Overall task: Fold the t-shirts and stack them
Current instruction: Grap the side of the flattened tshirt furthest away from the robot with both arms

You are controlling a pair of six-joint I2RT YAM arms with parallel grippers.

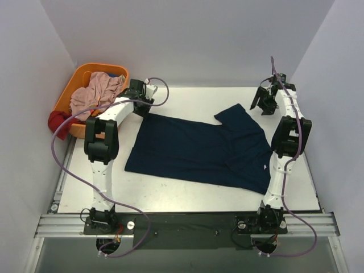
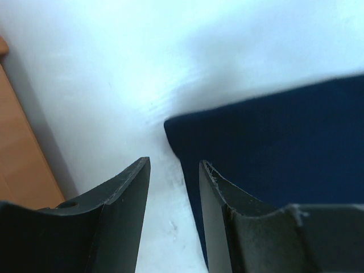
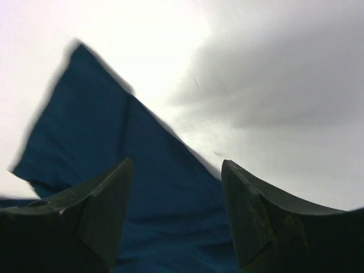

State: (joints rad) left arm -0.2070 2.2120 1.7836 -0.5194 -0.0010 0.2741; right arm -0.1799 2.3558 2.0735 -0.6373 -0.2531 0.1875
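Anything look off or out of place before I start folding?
Two small things. A red cloth hangs out over the near rim of the orange basket at far left. The navy shirt lies slanted on the table, not square to its edges. No damage shows.

Left gripper [image 2: 173,162] and right gripper [image 3: 176,164] both gape

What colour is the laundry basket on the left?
Orange; the basket shows best from the top external camera.
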